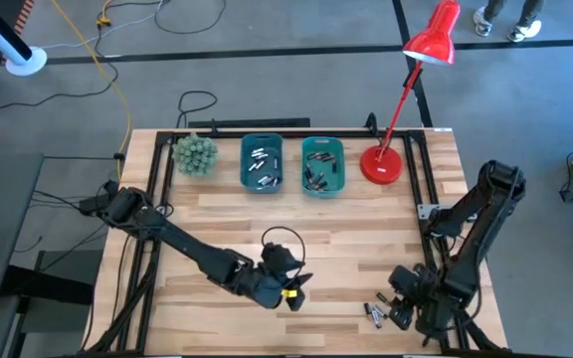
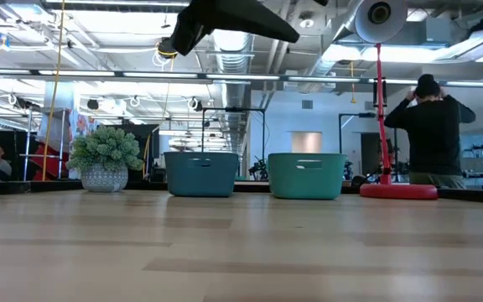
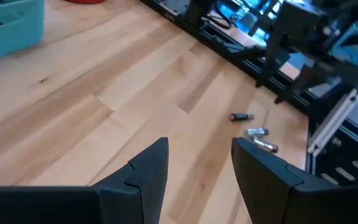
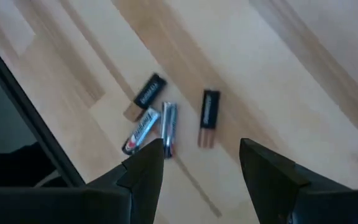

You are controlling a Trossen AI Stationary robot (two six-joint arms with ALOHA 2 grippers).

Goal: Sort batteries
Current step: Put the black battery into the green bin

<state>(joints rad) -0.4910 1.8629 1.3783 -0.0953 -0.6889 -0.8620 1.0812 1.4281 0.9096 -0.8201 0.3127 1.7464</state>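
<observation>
Batteries (image 4: 160, 121) lie loose on wooden table (image 1: 366, 249), near front right edge, four in tight cluster, two silver ones touching. Right gripper (image 4: 201, 155) hovers just above them, jaws part open, holding nothing. Risk: closing on cluster may catch two cells or flick one off table edge. Left gripper (image 3: 197, 162) open, empty, mid-table. Teal bins (image 1: 262, 164) side by side at back, more cells inside.

Batteries (image 1: 263, 167) inside the bins (image 1: 262, 163): too small to tell apart.
</observation>
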